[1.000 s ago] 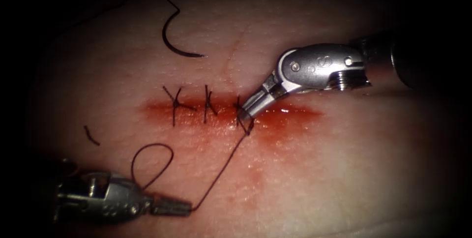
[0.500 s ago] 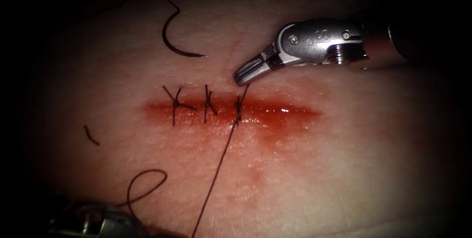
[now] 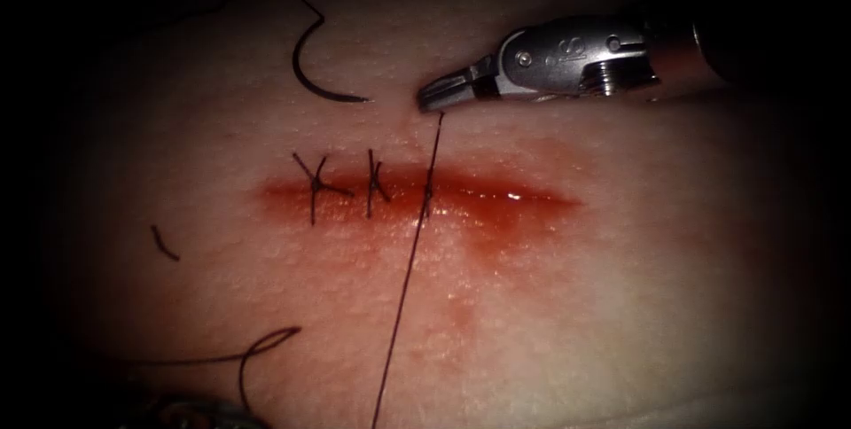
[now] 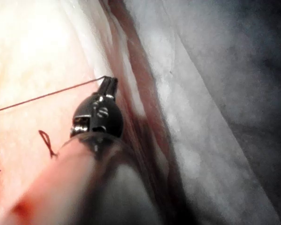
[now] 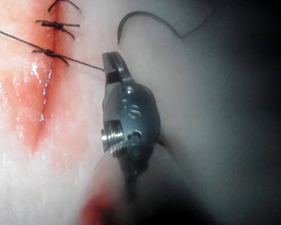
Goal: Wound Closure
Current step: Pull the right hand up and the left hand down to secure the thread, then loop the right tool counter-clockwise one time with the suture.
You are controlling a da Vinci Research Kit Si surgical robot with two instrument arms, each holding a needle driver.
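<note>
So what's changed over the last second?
The right tool has lifted from the third stitch to above the cut, shut on the thread. The left tool, also shut on the thread, has drawn back toward the near edge, so the strand now runs straight across the cut. The needle and first two stitches lie as before.

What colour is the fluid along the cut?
Red fluid, glistening along the cut; clearest in the endoscope view.

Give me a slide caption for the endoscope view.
Right tool holds thread taut across the cut; needle lies free on tissue.
</note>
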